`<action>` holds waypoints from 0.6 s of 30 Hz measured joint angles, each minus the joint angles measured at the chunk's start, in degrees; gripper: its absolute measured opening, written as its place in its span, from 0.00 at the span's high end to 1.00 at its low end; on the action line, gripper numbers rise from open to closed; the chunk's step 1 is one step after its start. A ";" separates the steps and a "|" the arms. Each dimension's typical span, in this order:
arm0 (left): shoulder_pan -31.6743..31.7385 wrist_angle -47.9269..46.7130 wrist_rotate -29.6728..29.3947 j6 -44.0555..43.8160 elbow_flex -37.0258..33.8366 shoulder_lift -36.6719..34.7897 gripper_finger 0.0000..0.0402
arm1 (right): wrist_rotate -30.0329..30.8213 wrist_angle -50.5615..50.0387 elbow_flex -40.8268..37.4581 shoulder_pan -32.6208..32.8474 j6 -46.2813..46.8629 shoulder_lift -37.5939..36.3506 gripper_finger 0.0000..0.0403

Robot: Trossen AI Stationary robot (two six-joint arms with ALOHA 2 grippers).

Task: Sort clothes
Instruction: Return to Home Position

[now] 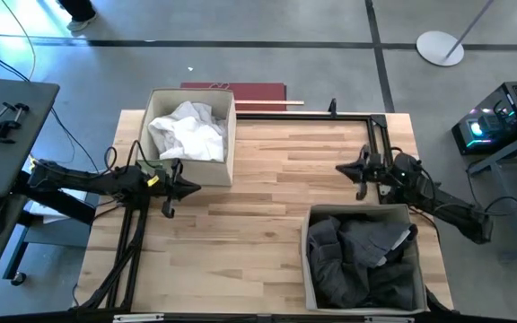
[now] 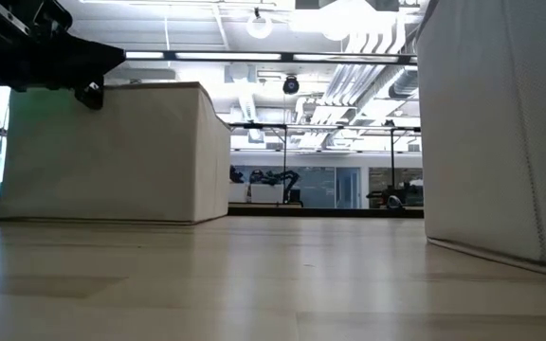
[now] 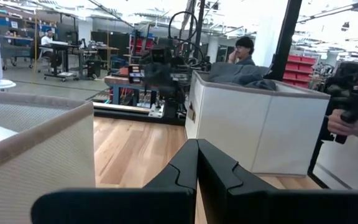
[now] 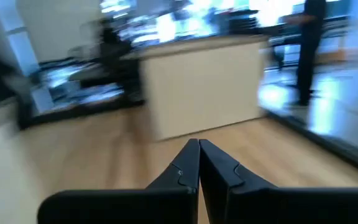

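Sorting looks done: soft white clothes fill the beige fabric bin at upper left, dark grey clothes the lower-right bin. Left jaws and right jaws hover pinched together, empty.

Left arm reaches in from the left edge, stretched out and pointing right across the scene. Left gripper sits at mid-depth on the left half, and its fingers are pressed flat together, tips meeting with no gap. Over on the other side, the right arm comes in from the near right, angling left and a little toward the far side. Right gripper points left toward the centre, and its two dark fingers are closed tight as well, nothing between them. The two grippers face each other, well apart.
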 joint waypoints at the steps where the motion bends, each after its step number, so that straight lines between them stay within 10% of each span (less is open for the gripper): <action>1: 0.00 -0.01 0.00 -0.01 0.00 0.00 1.00 | -4.41 0.01 -0.32 -0.54 -0.65 0.02 1.00; 6: 0.00 -0.20 0.02 0.01 0.02 0.00 1.00 | -15.95 0.85 -0.49 -0.89 -1.31 -0.07 1.00; 18: -0.02 -0.24 -2.70 1.92 0.02 0.02 1.00 | -6.62 9.23 -3.20 5.35 6.48 0.04 1.00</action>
